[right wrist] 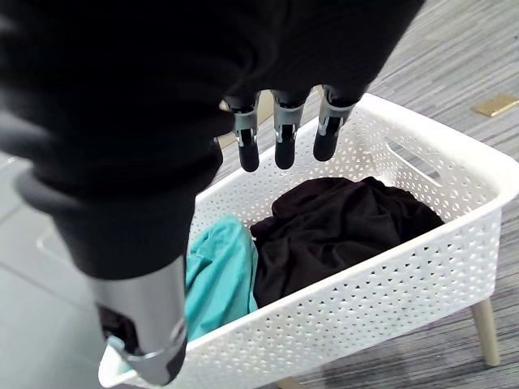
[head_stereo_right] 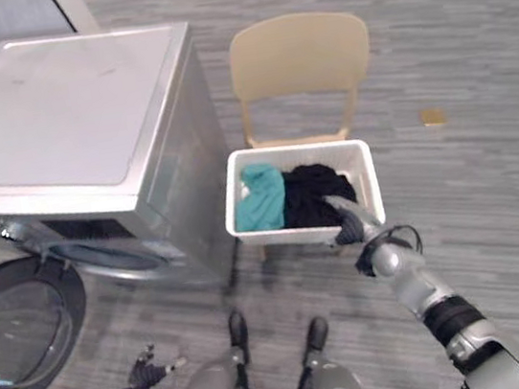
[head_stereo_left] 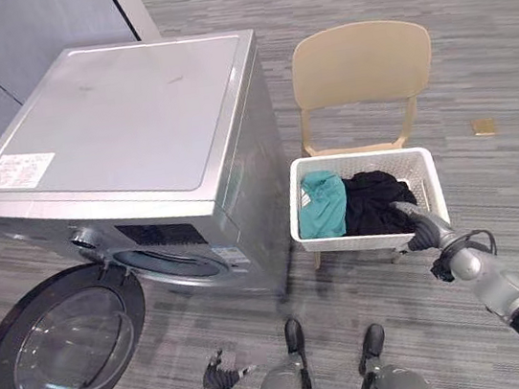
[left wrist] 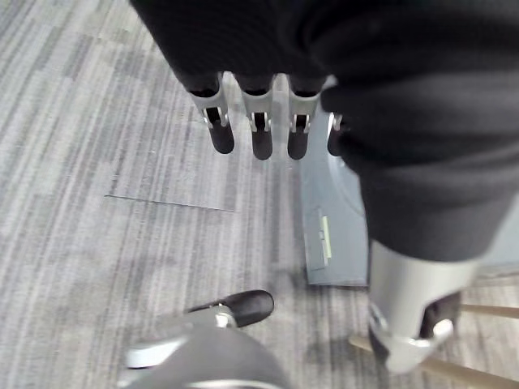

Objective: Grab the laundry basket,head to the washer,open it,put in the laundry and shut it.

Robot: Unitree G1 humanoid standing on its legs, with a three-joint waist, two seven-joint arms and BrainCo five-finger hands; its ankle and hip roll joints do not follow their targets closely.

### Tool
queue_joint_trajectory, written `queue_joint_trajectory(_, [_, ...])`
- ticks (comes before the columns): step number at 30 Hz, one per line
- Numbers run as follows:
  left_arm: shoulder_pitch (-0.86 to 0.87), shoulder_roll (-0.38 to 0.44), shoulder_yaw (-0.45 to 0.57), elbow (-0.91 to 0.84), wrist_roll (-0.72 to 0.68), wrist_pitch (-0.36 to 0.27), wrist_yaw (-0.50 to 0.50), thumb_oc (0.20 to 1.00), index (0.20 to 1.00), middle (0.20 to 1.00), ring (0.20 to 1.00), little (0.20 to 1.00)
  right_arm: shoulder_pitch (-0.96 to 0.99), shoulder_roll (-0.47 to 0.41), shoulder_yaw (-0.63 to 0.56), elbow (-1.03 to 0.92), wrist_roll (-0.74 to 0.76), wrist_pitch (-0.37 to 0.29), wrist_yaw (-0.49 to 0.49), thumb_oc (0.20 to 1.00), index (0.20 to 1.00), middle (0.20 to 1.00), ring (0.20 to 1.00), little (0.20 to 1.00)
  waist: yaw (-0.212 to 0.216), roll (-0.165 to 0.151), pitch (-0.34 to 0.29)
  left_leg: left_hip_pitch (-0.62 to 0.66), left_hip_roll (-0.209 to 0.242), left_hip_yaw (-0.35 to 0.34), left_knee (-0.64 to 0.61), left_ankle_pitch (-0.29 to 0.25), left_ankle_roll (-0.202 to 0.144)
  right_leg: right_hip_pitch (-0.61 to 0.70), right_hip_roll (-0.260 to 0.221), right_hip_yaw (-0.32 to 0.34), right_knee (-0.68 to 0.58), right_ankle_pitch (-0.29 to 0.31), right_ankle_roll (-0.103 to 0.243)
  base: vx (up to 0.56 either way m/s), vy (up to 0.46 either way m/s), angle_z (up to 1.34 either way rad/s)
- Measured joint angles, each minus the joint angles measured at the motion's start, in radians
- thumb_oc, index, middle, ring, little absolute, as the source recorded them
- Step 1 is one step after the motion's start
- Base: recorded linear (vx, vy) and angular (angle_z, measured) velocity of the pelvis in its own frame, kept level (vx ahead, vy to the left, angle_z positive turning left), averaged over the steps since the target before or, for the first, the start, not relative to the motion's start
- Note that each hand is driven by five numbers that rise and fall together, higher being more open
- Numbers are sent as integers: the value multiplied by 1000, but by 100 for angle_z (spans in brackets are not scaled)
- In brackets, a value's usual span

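Observation:
A white perforated laundry basket (head_stereo_left: 343,241) rests on the seat of a beige chair (head_stereo_left: 362,64), to the right of the silver washer (head_stereo_left: 135,135). Inside it lie a teal garment (head_stereo_left: 324,203) and a black garment (head_stereo_left: 372,203). The washer's round door (head_stereo_left: 58,344) hangs wide open at the lower left, baring the drum opening (head_stereo_left: 168,263). My right hand (head_stereo_left: 419,225) hovers over the basket's near right corner, its fingers (right wrist: 280,138) straight above the black garment and holding nothing. My left hand (head_stereo_left: 218,379) hangs low near the floor with straight fingers (left wrist: 259,134).
Grey striped carpet runs all around. A small tan object (head_stereo_left: 485,127) lies on the floor to the right of the chair. A grey wall panel (head_stereo_left: 17,54) stands behind the washer at the far left.

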Motion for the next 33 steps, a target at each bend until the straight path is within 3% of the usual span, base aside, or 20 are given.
queue_joint_trajectory(1, [20, 0, 7, -4, 6, 0, 2, 1000, 1000, 1000, 1000, 1000, -6, 6, -9, 13, -14, 3, -12, 1000, 1000, 1000, 1000, 1000, 21, 18, -9, -30, 25, 17, -20, 14, 43, -75, 11, 24, 123, -8, 1, 72, 161, -69])
queue_joint_trajectory(3, [18, 23, 13, -11, 30, -9, 4, 1000, 1000, 1000, 1000, 1000, -8, 8, -9, 37, -15, 14, -16, 1000, 1000, 1000, 1000, 1000, 19, 0, -12, -47, 19, 28, -72, 15, 41, -108, -17, 45, 264, -65, 10, 33, 86, 0])
queue_joint_trajectory(5, [8, 53, 15, -10, 31, -12, 5, 1000, 1000, 1000, 1000, 1000, -14, 6, -9, 46, -16, 18, -16, 1000, 1000, 1000, 1000, 1000, 14, -27, -17, -39, -10, 31, -112, 96, 26, -21, -46, 49, 195, -75, 40, 23, 109, 31])
queue_joint_trajectory(6, [3, 70, 17, -2, 31, -13, 15, 1000, 1000, 1000, 1000, 1000, -98, 25, 22, 114, -17, 21, -23, 1000, 1000, 1000, 1000, 1000, 34, -31, -6, -50, -15, 32, -130, 115, 46, -1, -46, 48, 127, -71, 90, 13, 74, -8])
queue_joint_trajectory(8, [0, 81, 21, -11, 31, -14, 18, 1000, 1000, 1000, 1000, 1000, -149, 33, 28, 133, -18, 22, -25, 1000, 1000, 1000, 1000, 1000, 46, -30, 0, -55, -27, 34, -158, 141, 38, -7, -52, 46, 107, -56, 98, 14, 49, 2])
queue_joint_trajectory(13, [-10, 89, 23, -36, 25, -37, 39, 1000, 1000, 1000, 1000, 1000, -323, 43, 65, 285, -38, 32, -61, 1000, 1000, 1000, 1000, 1000, 92, -34, 43, -76, -43, 28, -192, 159, 32, -39, -64, 40, 105, -53, 96, 22, 21, 12])
queue_joint_trajectory(21, [-70, 95, -29, -56, 16, -68, 57, 1000, 1000, 1000, 1000, 1000, -600, 46, 148, 555, -43, 54, -101, 1000, 1000, 1000, 1000, 1000, 154, -8, 144, -147, -41, -7, -207, 210, 71, -80, -45, -4, 67, -41, 100, -16, -5, 11])
queue_joint_trajectory(28, [-133, 96, -59, -71, -22, -81, 58, 1000, 1000, 1000, 1000, 1000, -684, 65, 200, 641, -42, 59, -104, 1000, 1000, 1000, 1000, 1000, 187, 7, 199, -182, -38, -40, -207, 213, 70, -92, -31, -14, 52, -45, 96, 9, -37, 13])
queue_joint_trajectory(30, [-163, 96, -69, -73, -22, -86, 57, 1000, 1000, 1000, 1000, 1000, -685, 61, 228, 604, -33, 62, -102, 200, 200, 200, 200, 200, 191, 7, 199, -187, -36, -60, -207, 214, 69, -87, -22, -16, 49, -45, 95, 33, -67, 21])
queue_joint_trajectory(33, [-167, 95, -72, -74, -22, -85, 57, 1000, 1000, 1000, 1000, 1000, -684, 42, 245, 523, -27, 63, -96, 200, 200, 200, 200, 200, 190, 6, 199, -187, -38, -66, -207, 215, 67, -70, -15, -22, 26, -45, 95, -56, -9, 14])
